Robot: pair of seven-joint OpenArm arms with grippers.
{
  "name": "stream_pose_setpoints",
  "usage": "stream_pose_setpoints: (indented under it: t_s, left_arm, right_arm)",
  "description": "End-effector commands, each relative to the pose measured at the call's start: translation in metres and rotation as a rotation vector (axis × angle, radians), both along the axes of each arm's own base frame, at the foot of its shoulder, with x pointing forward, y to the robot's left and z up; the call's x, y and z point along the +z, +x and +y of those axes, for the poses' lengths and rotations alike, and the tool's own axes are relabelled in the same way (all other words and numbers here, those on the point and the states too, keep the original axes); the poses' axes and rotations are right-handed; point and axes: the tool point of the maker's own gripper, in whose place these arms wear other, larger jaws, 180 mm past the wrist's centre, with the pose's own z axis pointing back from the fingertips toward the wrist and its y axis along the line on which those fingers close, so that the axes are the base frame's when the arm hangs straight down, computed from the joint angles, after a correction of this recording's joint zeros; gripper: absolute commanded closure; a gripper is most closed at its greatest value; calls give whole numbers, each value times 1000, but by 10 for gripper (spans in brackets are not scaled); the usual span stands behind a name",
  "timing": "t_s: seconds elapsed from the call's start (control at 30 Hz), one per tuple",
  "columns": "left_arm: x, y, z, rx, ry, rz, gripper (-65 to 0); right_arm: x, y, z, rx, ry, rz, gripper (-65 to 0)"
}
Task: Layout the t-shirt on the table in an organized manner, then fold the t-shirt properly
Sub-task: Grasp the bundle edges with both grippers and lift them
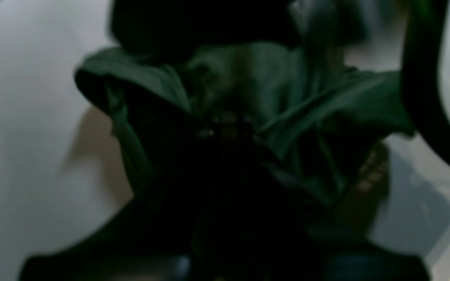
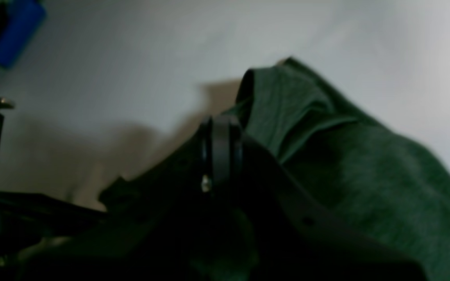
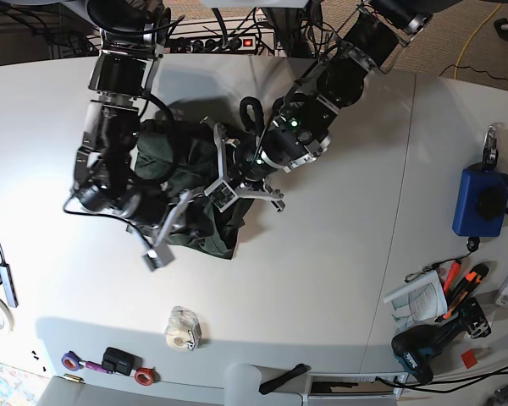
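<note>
Both grippers closed at the dark green t-shirt (image 3: pixel 223 241)

Nearest in the base view, a crumpled white item sits on the table (image 3: pixel 322 288); beyond it, the t-shirt lies bunched beneath both arms. The right gripper (image 2: pixel 225 128) and left gripper (image 1: pixel 231 125) are narrowed shut over its folds; whether either pinches cloth, I cannot tell.
</note>
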Motion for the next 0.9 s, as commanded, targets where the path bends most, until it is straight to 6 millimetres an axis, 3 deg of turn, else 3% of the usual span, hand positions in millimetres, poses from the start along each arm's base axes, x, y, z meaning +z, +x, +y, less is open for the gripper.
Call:
stream_pose_setpoints:
  t_s: [0.0, 0.47, 0.73, 0.87]
  left_arm:
    - [10, 4, -5, -1, -28, -19, 0]
    - [-29, -22, 12, -16, 145, 130, 0]
    - [-2, -54, -10, -202, 53, 182, 0]
    - [-5, -59, -8, -226, 74, 197, 0]
  right_arm:
    - [14, 10, 1, -7, 6, -54, 0]
    - [-74, 4, -8, -118, -25, 123, 0]
    - [-78, 2, -8, -119, -24, 136, 0]
    - [-77, 3, -8, -119, -24, 134, 0]
